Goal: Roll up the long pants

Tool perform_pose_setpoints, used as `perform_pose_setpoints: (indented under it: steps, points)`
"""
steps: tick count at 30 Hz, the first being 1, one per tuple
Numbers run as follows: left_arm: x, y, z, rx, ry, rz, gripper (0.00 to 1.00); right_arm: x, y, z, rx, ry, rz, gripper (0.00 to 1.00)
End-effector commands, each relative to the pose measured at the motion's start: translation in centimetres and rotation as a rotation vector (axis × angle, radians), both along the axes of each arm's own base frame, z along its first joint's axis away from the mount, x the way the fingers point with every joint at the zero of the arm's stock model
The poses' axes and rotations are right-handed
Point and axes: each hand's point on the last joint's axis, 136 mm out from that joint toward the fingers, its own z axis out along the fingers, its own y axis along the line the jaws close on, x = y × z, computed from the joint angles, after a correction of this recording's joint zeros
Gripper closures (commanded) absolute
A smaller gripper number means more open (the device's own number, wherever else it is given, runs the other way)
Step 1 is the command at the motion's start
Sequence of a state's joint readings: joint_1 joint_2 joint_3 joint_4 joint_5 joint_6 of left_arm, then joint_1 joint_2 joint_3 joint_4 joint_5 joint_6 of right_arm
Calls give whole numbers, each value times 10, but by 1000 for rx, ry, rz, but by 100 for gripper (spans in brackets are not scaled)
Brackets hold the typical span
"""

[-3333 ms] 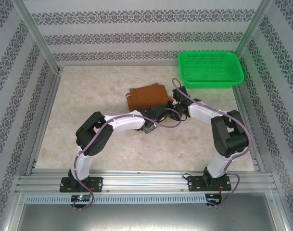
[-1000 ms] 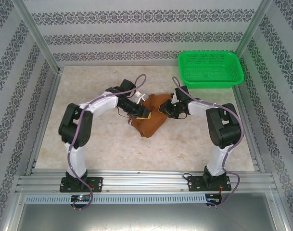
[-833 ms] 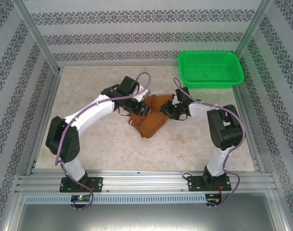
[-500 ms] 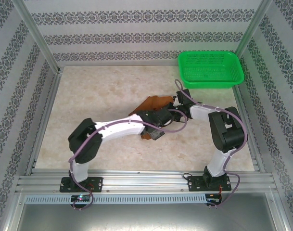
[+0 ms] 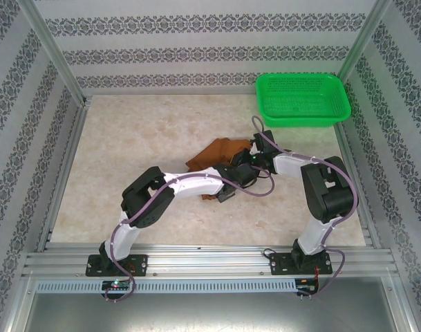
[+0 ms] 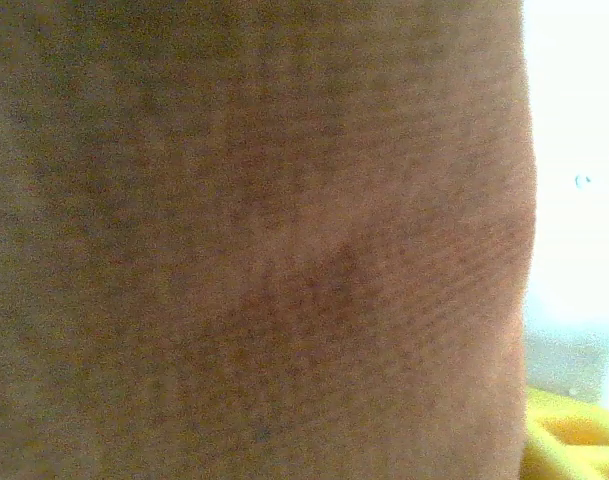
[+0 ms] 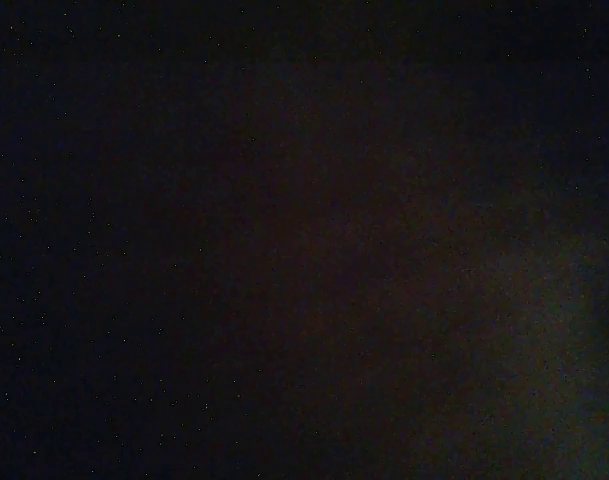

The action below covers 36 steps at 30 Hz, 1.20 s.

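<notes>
Your long pants (image 5: 213, 153) lie bunched, with the left gripper (image 5: 225, 195) at their near edge and the right gripper (image 5: 251, 160) at their right side. You cannot tell how either gripper's jaws stand.

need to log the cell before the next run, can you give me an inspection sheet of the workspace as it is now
surface: beige marbled table, no spills seen
job's things: long pants, rust-brown, bunched in a loose heap at mid-table, not a tidy roll
clutter: green basket at the far right corner, apart from the pants
grippers: left gripper at the heap's near edge, right gripper at its right edge; open or shut cannot be told for either
cables: purple cables run along both arms, one loop beside the heap
surroundings: patterned walls, aluminium frame rails
</notes>
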<state>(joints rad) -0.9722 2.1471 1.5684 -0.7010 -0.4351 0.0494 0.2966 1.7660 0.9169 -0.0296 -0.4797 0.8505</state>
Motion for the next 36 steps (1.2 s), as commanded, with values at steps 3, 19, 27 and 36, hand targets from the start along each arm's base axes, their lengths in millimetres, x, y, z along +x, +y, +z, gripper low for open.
perform_pose_setpoints:
  steps: [3, 19, 27, 36]
  points:
    - [-10, 40, -71, 79, 233, 51, 100, -49, -6, -33, -39, 184, 30, 100]
    - [-57, -18, 9, -446, 657, 62, 100, 33, -64, 86, -160, -141, -58, 10]
    - [-28, -24, 71, -994, 918, 195, 100, 29, -67, 100, -128, -119, -55, 7]
    - [13, 0, 54, -1337, 1091, 471, 100, 23, -33, 77, -84, -71, 28, 7]
